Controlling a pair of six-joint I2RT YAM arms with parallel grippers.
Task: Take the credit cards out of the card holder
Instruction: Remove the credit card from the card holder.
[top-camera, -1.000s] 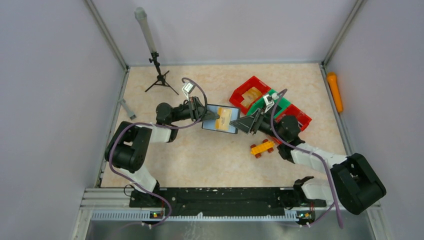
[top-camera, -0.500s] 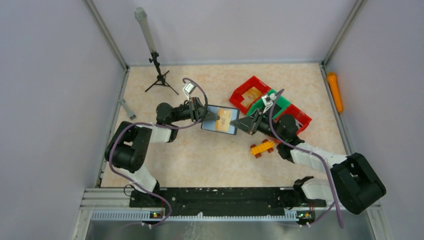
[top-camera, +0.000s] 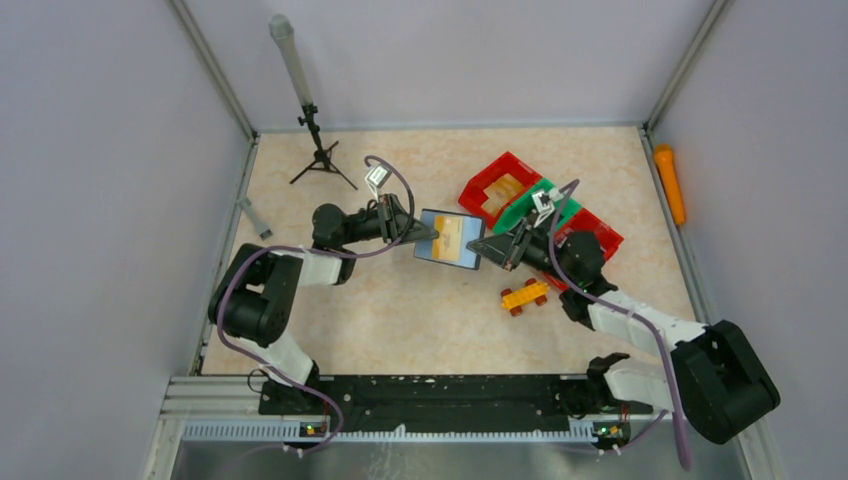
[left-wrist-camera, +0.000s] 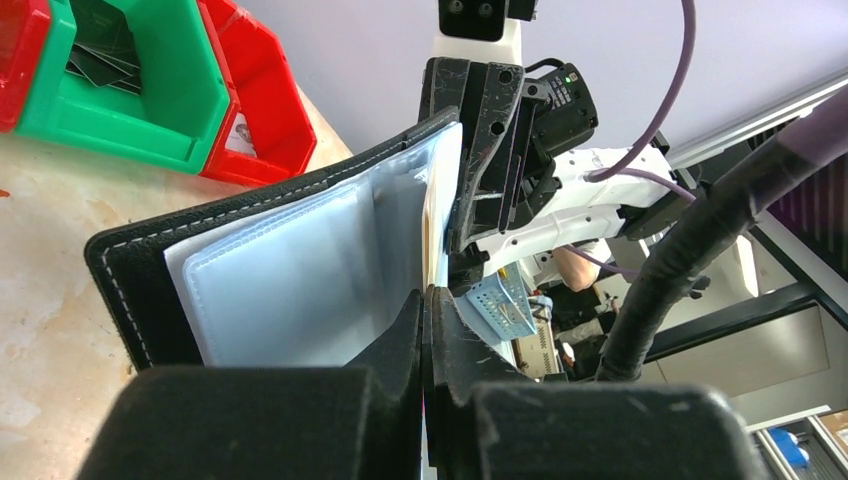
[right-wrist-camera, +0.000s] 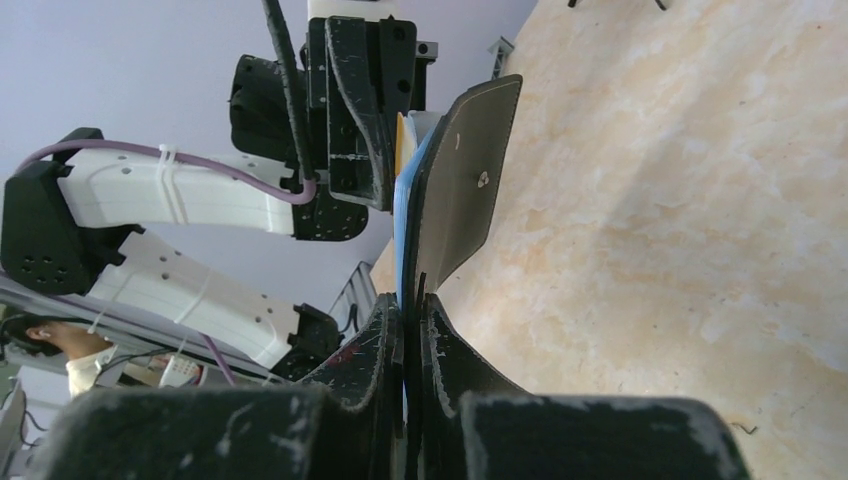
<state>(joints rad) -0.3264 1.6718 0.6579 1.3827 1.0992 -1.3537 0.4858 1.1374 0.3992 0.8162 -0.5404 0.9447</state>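
Top external: left gripper (top-camera: 424, 236) pinches the yellow card in the card holder and right gripper (top-camera: 480, 246) pinches the holder's right edge; a slipping right pinch could let it swing or drop.

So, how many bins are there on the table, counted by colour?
Red bins: 2
Green bin: 1
Total: 3
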